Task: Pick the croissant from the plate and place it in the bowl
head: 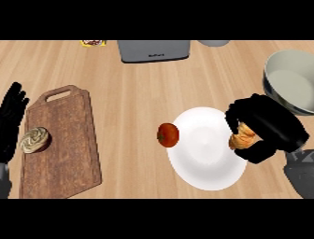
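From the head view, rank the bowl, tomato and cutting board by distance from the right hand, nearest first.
1. Bowl, just up and right of the right hand, which holds the croissant.
2. Tomato, at the plate's left edge.
3. Cutting board, far left.

The croissant is golden-brown and flaky, mostly hidden inside my right hand, whose fingers curl round it at the right edge of the plate. The plate is round, white and flat on the desk. The bowl is grey, upright, standing just beyond my hand toward the upper right.
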Robot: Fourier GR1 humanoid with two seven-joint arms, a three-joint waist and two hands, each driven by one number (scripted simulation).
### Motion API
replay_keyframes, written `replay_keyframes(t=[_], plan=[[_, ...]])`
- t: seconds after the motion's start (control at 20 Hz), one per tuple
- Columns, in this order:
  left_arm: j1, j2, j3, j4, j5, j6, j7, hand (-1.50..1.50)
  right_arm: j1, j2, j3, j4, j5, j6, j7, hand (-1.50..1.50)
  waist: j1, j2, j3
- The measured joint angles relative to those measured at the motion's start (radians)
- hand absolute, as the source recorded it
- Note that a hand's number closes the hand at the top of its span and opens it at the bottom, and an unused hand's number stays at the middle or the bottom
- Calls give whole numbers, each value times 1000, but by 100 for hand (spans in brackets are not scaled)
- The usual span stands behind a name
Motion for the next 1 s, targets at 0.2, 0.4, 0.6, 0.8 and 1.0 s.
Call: replay_keyframes(t=[0.2, 0.4, 0.6, 0.8, 1.0], plan=[[18, 8, 20, -15, 12, -4, -8, 0, 64, -112, -221, -83, -208, 8, -154, 150, -7, 7, 0], [6, 7, 15, -26, 13, -14, -6, 0, 135, -232, -460, -68, -407, 80, -285, 150, 14, 18, -2], [-4, -6, -6, -46, 5, -27, 0, 0, 164, -327, -641, 63, -528, 164, -408, 150, 54, 28, -3], [-39, -15, -15, -19, -7, -47, -7, 0, 101, -370, -671, 247, -553, 208, -471, 150, 86, 36, -3], [-68, -33, -30, -18, -23, -49, 7, 0, -21, -385, -628, 452, -518, 188, -515, 150, 110, 40, -4]])
